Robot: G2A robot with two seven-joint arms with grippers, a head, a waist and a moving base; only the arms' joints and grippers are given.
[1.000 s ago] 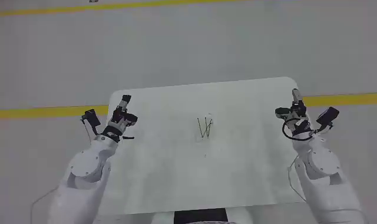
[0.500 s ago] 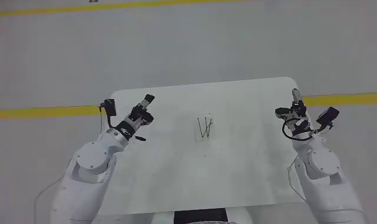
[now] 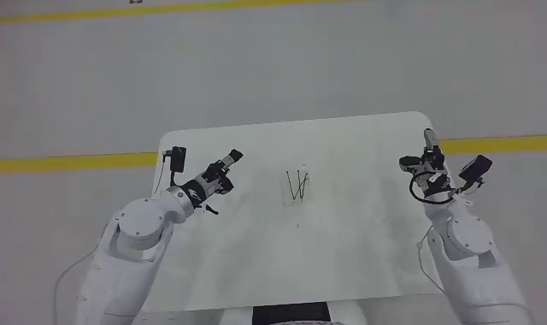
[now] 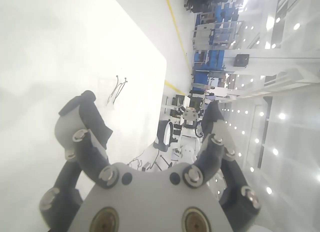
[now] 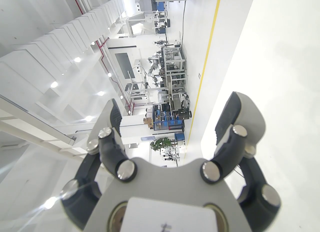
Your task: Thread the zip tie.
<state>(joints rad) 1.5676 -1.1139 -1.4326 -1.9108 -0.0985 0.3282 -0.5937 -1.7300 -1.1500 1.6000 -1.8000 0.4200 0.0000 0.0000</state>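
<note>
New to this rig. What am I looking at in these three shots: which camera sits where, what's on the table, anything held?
It is a two-armed robot working at a white table. The top view comes from a camera above its arms, looking down, so both white arms show in it. The other two pictures come from cameras on the wrists, each looking out past that arm's own two-fingered gripper.

In the top view the left gripper is over the left part of the table. It points toward a small bunch of thin black zip ties lying near the middle. The left wrist view shows the same ties ahead of it. The right gripper is at the table's right edge. Both grippers are open and hold nothing.
</note>
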